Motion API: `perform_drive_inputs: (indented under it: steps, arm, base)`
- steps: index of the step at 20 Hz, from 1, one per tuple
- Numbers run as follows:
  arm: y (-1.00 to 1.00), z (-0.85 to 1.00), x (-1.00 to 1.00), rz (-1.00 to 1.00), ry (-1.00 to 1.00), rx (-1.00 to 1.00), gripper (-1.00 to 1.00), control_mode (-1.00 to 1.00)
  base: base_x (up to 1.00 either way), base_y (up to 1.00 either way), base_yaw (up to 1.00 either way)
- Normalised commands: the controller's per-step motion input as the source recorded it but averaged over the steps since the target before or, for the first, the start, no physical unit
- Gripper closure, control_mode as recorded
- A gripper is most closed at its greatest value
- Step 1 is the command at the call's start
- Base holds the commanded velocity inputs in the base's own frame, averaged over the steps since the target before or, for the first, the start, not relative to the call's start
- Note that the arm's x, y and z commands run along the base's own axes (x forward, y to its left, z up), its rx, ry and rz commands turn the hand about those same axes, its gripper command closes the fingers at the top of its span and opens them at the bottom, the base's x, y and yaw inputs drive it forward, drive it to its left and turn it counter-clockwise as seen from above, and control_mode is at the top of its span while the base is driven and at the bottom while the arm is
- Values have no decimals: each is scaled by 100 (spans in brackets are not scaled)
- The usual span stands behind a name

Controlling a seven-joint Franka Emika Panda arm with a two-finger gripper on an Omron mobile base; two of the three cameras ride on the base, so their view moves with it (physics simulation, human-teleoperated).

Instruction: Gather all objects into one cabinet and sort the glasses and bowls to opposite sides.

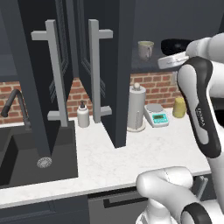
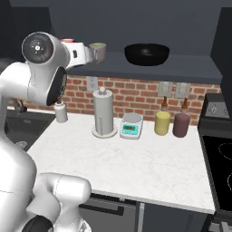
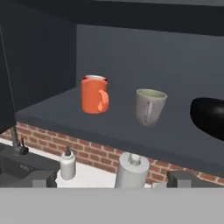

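Note:
On the dark inner shelf (image 3: 87,127) of the cabinet stands an orange mug (image 3: 95,95), with the red rim of a cup (image 3: 94,78) just showing behind it. A grey-beige mug (image 3: 150,106) (image 2: 98,52) (image 1: 145,49) stands to its right. Further right sits the wide black bowl (image 2: 147,53) (image 3: 210,116) (image 1: 174,44). My gripper (image 3: 113,180) hangs in front of the shelf edge, level with the mugs and a little back from them. It is open and holds nothing. In the right base view the hand (image 2: 81,53) partly hides the orange mug.
The cabinet doors (image 1: 98,74) stand open with pale bar handles. On the counter below are a paper-towel holder (image 2: 103,113), a scale (image 2: 131,125), a soap bottle (image 1: 82,115), a yellow bottle (image 2: 162,121) and a dark red bottle (image 2: 182,123). Sink (image 1: 26,153) left, stove (image 2: 219,154) right.

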Motion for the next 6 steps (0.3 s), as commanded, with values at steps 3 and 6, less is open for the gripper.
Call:
perform_drive_inputs:
  steps: [3,6]
  arm:
    - [0,-11,-4,-23,-1,0,-100,-100]
    - [5,-2,3,-17,0,0,-100,-100]
  base:
    - [0,0,0]
    - [0,0,0]
